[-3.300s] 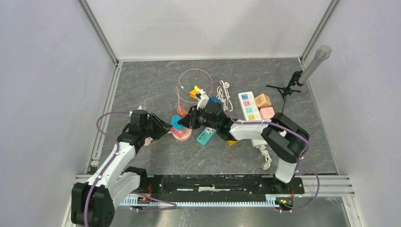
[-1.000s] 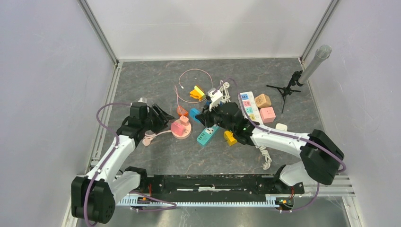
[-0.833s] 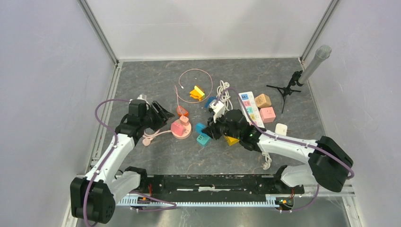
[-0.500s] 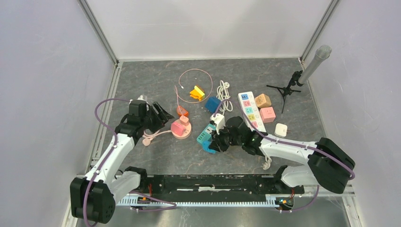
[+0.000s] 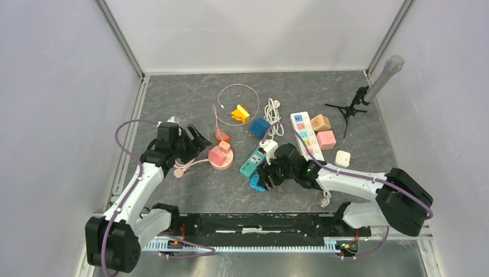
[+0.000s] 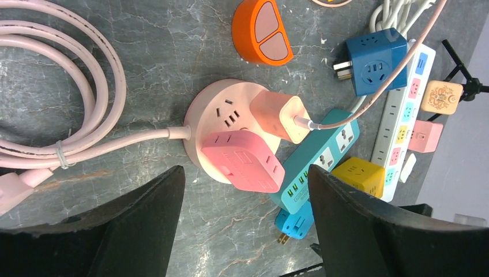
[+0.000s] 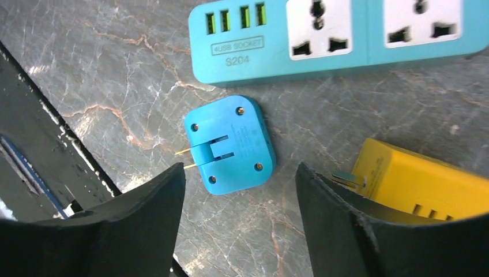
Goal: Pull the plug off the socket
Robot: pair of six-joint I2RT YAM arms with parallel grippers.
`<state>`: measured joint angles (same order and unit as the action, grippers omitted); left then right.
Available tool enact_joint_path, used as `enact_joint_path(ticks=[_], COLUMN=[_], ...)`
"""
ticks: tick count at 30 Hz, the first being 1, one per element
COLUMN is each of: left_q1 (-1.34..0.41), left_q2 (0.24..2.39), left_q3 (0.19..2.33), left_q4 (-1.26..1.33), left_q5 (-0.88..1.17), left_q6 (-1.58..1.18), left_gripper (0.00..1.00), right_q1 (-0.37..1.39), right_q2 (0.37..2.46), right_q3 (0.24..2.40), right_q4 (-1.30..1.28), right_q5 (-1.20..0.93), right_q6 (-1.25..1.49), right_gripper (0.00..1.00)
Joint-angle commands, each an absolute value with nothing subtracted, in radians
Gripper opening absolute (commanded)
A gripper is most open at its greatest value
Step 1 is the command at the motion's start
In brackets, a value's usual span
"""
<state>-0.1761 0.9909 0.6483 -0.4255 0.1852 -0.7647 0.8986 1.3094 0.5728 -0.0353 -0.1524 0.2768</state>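
Note:
The blue plug (image 7: pixel 230 144) lies loose on the table with its two prongs bare, just below the teal power strip (image 7: pixel 346 34). My right gripper (image 7: pixel 239 170) hovers over it, open, its fingers clear of the plug on both sides. From above, the plug (image 5: pixel 257 183) sits at the tips of the right gripper (image 5: pixel 266 175). The round pink socket (image 6: pixel 210 112) still carries a pink cube adapter (image 6: pixel 242 160) and a peach charger (image 6: pixel 279 115). My left gripper (image 6: pixel 245 173) is open and stands off from the socket (image 5: pixel 221 161), touching nothing.
A yellow cube adapter (image 7: pixel 421 184) lies right of the plug. Coiled pink cable (image 6: pixel 57 115) lies left of the socket. An orange piece (image 6: pixel 262 29), a blue cube socket (image 6: pixel 372 60) and a white power strip (image 5: pixel 304 130) sit farther back. A microphone stand (image 5: pixel 352 107) is at the back right.
My right gripper carried the blue plug toward the near edge, then opened and let it drop onto the table. My left gripper opened wider. The teal strip stayed where it was.

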Motion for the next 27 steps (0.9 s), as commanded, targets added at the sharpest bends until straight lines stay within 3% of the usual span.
enact_joint_path(ticks=[1,7,11,19,27], left_q1=[-0.179,-0.179,-0.179,-0.179,-0.179], left_q2=[0.983,0.977,0.979,0.985,1.006], left_q3=[0.692,0.686,0.668,0.642,0.63], left_q4=[-0.433,-0.441,-0.423,-0.408,-0.387], left_q5=[0.154,0.135,0.143,0.172,0.185], left_q6=[-0.715,-0.707,-0.719,-0.741,-0.755], left_gripper=[0.86,0.9,0.91,0.91,0.91], right_q1=[0.899,0.899,0.899,0.905,0.92], right_q2=[1.25,1.245,1.348,1.628,1.752], right_q3=[0.623,0.659,0.767,1.029,1.111], right_q4=[-0.014,0.119,0.191,0.21,0.229], right_q5=[-0.061,-0.048,-0.028,0.003,-0.08], right_q6=[0.263,0.257,0.25,0.228,0.16], right_gripper=[0.76,0.82,0.83,0.79,0.76])
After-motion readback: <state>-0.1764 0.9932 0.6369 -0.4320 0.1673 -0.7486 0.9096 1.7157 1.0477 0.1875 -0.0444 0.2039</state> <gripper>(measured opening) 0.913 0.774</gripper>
